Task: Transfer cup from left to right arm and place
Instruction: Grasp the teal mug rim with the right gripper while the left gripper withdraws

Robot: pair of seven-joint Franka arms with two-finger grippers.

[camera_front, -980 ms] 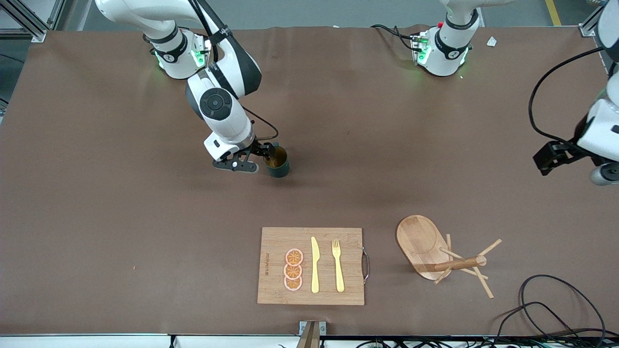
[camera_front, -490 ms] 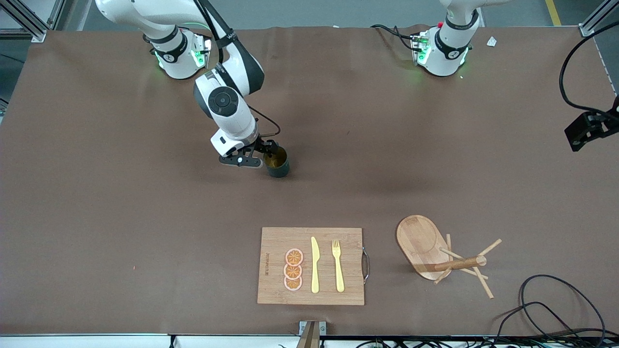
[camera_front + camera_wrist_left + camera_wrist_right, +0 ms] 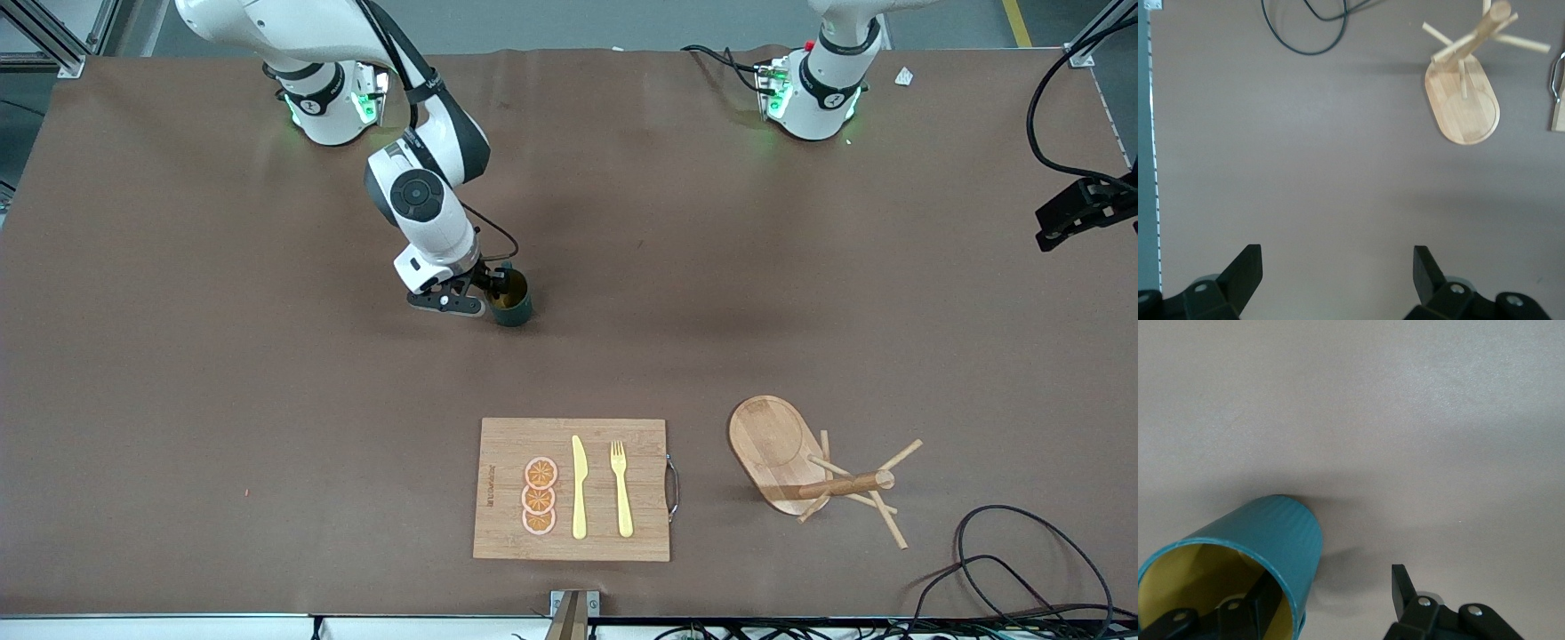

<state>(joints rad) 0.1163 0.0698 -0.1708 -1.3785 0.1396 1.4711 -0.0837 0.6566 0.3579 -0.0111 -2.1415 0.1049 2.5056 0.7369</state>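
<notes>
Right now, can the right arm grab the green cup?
Probably yes. The right tool is already at the cup, one finger inside the rim and one outside the wall, not yet pinching it. Nothing blocks it. The left tool waits, open, away.

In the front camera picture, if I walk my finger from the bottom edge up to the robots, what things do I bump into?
Bamboo cutting board with orange slices, yellow knife and yellow fork → dark teal cup with the right gripper on its rim → white right arm base.
</notes>
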